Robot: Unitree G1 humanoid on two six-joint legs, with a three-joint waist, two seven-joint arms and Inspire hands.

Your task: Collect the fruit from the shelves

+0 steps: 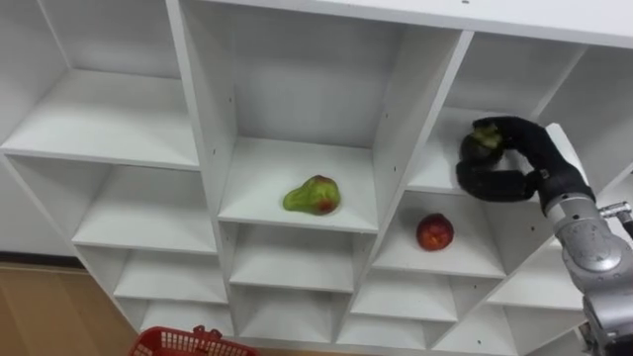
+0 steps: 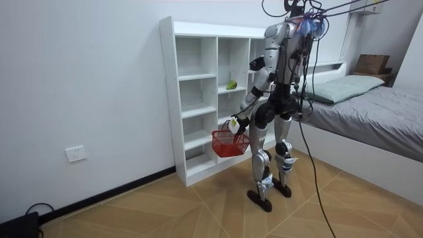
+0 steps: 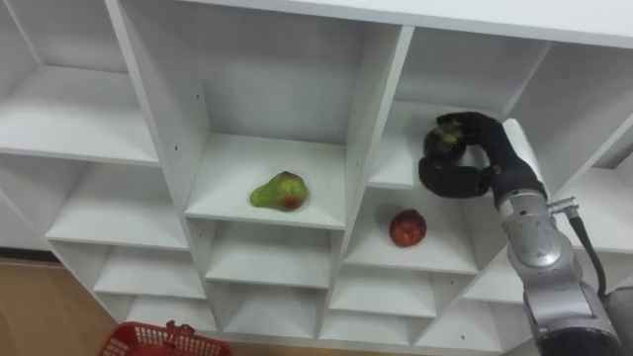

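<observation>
The right hand [image 1: 535, 154] reaches into the upper right compartment of the white closet [image 1: 394, 129], its fingers [image 1: 511, 127] curled over the top of a dark green fruit [image 1: 483, 141] and its thumb hooked beneath, so the fruit sits inside the still open, closing hand, just above that compartment's shelf. Below the hand and a little to its left, in the next compartment down, a red apple [image 1: 434, 231] lies on its shelf, apart from the hand and untouched. Further to the hand's left, past an upright divider, a green pear [image 1: 313, 196] with a red blush lies on its side in the middle compartment, at a height between the hand and the apple, well apart from the hand. Far below and to the left of the right hand, the rim of a red basket [image 1: 188, 343] shows at the lower edge of the eye views. In the room view the robot stands upright on the wood floor, close before the closet, with its right arm raised to the shelf. Its left hand [image 2: 236, 123] is low at its side, closed on the handle of the basket, which hangs under it in front of the lower shelves. A bed [image 2: 370, 112] stands behind the robot on the room view's right.
</observation>
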